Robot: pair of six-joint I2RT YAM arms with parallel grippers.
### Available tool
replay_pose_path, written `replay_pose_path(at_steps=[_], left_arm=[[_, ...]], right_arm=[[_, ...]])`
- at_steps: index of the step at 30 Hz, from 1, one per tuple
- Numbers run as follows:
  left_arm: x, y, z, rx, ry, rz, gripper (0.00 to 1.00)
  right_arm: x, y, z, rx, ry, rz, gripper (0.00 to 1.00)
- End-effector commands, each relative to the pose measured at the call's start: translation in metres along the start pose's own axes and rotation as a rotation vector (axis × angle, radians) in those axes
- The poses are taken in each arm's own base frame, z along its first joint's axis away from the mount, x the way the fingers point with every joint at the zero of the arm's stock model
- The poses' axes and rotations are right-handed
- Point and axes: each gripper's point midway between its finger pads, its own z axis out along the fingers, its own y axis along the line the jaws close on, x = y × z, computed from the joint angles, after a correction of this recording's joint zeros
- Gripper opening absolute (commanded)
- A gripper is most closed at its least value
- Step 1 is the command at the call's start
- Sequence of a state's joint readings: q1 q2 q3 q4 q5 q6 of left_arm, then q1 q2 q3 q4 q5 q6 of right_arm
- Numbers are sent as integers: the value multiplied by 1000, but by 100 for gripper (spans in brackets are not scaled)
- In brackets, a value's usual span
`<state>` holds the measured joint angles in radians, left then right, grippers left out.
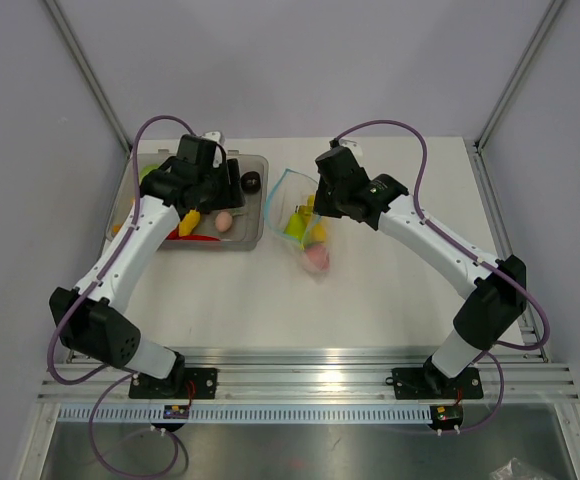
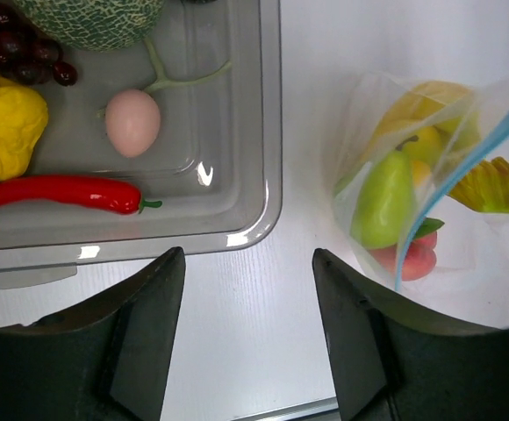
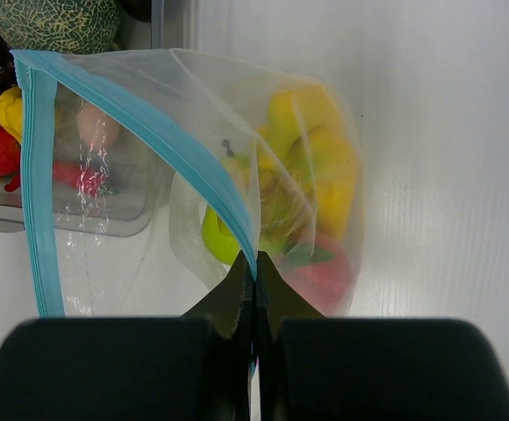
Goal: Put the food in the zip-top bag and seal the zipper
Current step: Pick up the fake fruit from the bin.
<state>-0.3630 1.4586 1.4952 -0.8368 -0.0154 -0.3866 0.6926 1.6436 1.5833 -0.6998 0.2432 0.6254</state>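
Note:
The zip-top bag [image 1: 292, 205] stands beside the tray with its mouth held up and open. It holds food: a yellow banana bunch [image 3: 320, 158], a light green fruit [image 2: 384, 200] and a pink-red piece [image 2: 417, 259]. My right gripper [image 3: 254, 263] is shut on the blue-teal zipper [image 3: 140, 114] at one end of the mouth and also shows in the top view [image 1: 322, 205]. My left gripper [image 2: 247, 254] is open and empty, over the right part of the tray, and also shows in the top view [image 1: 236, 182].
A rigid clear tray [image 2: 268, 132] left of the bag holds a pink egg-shaped piece [image 2: 132, 122], a red chilli [image 2: 61, 193], a yellow pepper [image 2: 7, 118], dark grapes [image 2: 17, 48] and a melon [image 2: 88, 17]. White table [image 1: 390, 300] stretches to the front and right.

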Motion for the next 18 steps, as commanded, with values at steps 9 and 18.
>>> replay_pose_path(at_steps=[9,18], left_arm=[[9,60,60,-210,64,-90,77],[14,97,113,-310,148,-46,94]], right_arm=[[-12,4,-11,-36,-49,21,0],[-10,2,-12,-36,-47,14,0]])
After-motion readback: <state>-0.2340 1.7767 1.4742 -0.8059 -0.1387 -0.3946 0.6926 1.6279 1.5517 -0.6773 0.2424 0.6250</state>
